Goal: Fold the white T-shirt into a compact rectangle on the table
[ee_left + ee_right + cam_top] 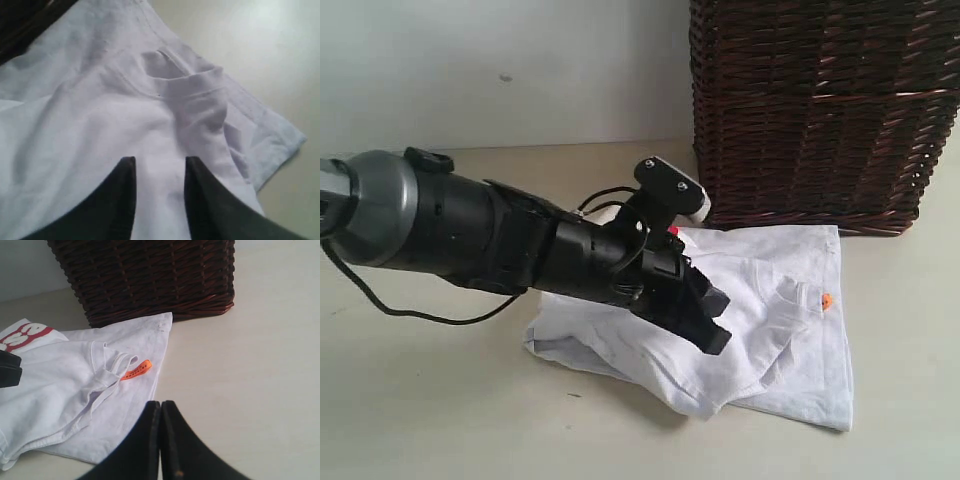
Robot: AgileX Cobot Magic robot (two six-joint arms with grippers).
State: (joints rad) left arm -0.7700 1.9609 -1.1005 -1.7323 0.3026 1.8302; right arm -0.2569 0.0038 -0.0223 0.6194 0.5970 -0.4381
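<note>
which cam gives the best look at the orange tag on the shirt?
Right wrist view: the orange tag lies in full view, unobstructed, on the white T-shirt. The exterior view shows it only as a tiny orange speck. The left wrist view shows just cloth, no tag.

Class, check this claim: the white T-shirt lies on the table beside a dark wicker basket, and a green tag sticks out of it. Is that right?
Not quite. The tag is orange, not green, as the right wrist view shows. The T-shirt does lie on the table beside the basket.
</note>
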